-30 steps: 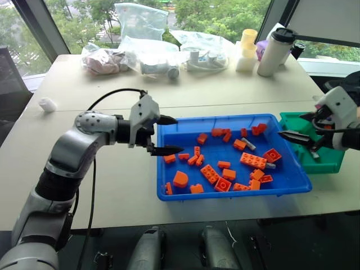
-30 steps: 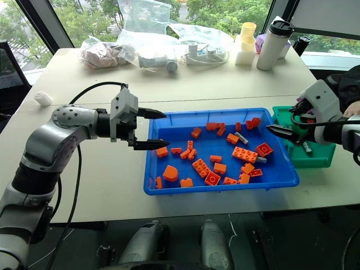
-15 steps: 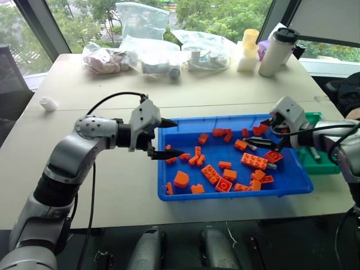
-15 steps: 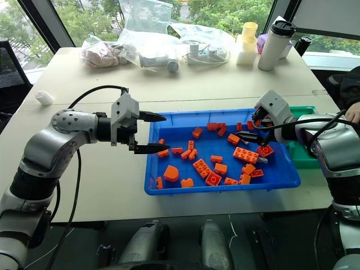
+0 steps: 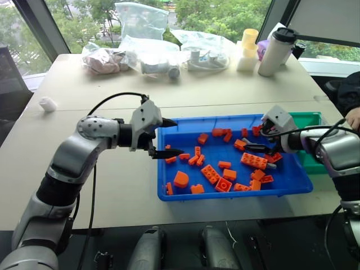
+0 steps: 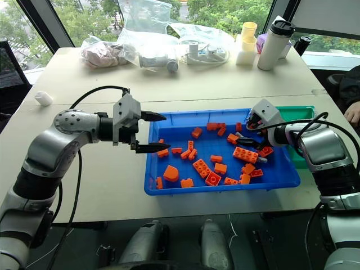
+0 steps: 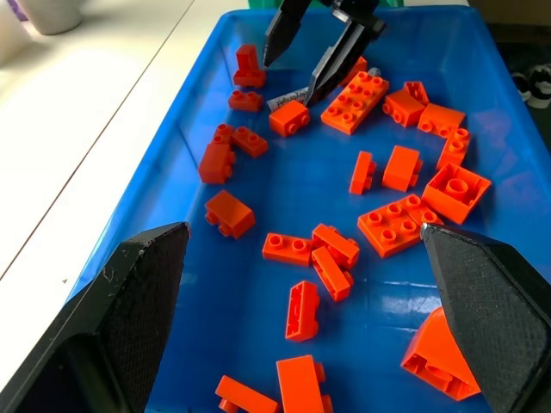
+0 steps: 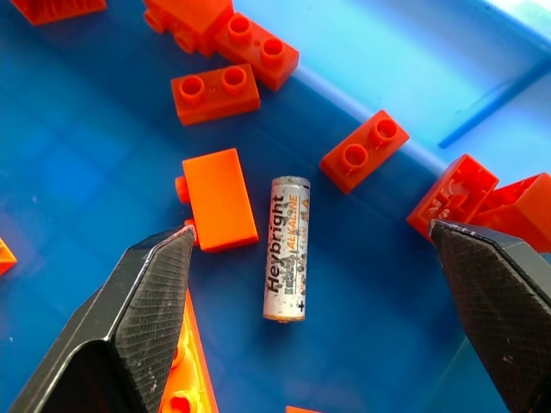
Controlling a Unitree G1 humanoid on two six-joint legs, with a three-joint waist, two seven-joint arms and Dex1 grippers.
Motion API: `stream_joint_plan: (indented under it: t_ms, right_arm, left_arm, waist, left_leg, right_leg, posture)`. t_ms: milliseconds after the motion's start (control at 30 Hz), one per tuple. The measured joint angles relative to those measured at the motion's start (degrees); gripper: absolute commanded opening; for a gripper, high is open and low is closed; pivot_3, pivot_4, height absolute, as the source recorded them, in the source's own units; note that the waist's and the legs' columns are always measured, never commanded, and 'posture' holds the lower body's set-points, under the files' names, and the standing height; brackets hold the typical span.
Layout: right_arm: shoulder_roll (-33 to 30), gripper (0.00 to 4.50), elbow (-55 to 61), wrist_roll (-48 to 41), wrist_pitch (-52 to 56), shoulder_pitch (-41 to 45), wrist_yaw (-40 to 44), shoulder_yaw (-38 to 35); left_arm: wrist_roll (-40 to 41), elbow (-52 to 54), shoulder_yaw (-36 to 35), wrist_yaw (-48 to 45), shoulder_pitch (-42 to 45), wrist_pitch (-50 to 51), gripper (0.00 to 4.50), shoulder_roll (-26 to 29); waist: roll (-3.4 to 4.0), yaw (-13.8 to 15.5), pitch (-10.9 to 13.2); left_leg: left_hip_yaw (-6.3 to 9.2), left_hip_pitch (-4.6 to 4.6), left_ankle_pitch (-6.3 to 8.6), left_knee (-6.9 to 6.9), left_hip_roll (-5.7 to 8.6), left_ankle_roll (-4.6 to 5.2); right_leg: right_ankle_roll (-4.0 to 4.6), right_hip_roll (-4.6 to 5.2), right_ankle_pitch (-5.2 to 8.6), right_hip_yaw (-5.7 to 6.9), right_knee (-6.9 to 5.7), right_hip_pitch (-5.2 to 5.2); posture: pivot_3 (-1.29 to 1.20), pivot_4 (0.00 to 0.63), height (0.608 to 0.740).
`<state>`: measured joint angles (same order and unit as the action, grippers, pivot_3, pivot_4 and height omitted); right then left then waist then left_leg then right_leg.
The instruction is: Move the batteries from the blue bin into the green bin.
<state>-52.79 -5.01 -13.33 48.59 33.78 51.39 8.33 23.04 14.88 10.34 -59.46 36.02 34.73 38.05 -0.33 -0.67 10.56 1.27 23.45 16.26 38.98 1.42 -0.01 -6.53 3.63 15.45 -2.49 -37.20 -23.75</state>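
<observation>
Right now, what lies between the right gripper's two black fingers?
In the right wrist view, a silver-grey battery lies flat on the blue plastic bin's floor between the open right gripper, beside an orange toy brick.

One battery (image 8: 287, 249) lying on the floor of the blue bin (image 8: 77, 155) bears the brand "Heybright" along its silver side, with smaller orange lettering beside it reading "ALKALINE".
</observation>
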Motion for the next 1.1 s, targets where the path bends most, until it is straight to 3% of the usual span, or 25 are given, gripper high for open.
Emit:
stream_joint_plan:
  t_ms: [200,233,333,533,833,1100]
  right_arm:
    - [0.3,4.45,-3.3,2.0,-2.7,1.0,1.2,1.5]
    - [0.6,4.23,-4.3,2.4,-3.2,1.6,1.3,1.8]
    - [2.5,3.12,-7.8,4.0,-4.7,3.2,1.2,2.6]
    - [4.3,0.03,-9.1,5.0,-6.3,4.7,2.7,3.9]
    - [3.9,0.00,-7.4,5.8,-5.2,4.8,3.4,3.1]
    - [-1.2,0.00,-5.2,2.9,1.8,10.6,-3.4,-12.9]
  left_arm:
    - [0.0,0.1,0.0,0.3,0.0,0.0,4.50,0.0]
    - [0.0,0.2,0.0,0.5,0.0,0.0,4.50,-0.1]
    - [0.0,0.5,0.0,0.9,0.0,0.0,4.50,-0.5]
    - [-0.1,0.5,0.1,1.0,0.0,0.0,4.50,-0.9]
    - [-0.1,0.5,0.1,1.1,0.0,0.0,4.50,-0.9]
    - [2.1,-0.8,-0.3,1.2,1.6,0.6,4.50,-4.9]
  waist:
    - [0.00,0.0,0.0]
    - [0.00,0.0,0.0]
    - [0.00,-0.1,0.0]
    - [0.00,0.2,0.0]
    - [0.00,0.0,0.0]
    - [0.01,0.4,0.0]
  left_leg:
    - [0.00,0.00,0.00,0.00,0.00,0.00]
    - [0.00,0.00,0.00,0.00,0.00,0.00]
    - [0.00,-0.01,0.00,0.00,0.00,0.00]
    - [0.01,0.00,0.00,0.02,0.02,0.00]
    - [0.00,0.00,0.00,0.02,0.02,0.00]
    - [0.04,0.01,0.00,0.01,0.03,-0.01]
  right_leg:
    - [0.00,0.00,0.00,0.00,0.00,0.00]
    - [0.00,-0.01,0.00,0.00,0.00,0.00]
    - [0.00,-0.01,0.00,0.00,0.00,0.00]
    - [-0.01,0.01,0.00,0.01,0.00,0.02]
    - [-0.01,0.02,-0.01,0.00,-0.01,-0.01]
    - [-0.01,0.06,-0.01,0.01,0.02,0.01]
  posture:
    - [0.00,0.150,0.740]
    - [0.00,0.150,0.740]
    - [0.00,0.150,0.740]
    - [0.00,0.150,0.740]
    - [0.00,0.150,0.740]
    - [0.00,0.150,0.740]
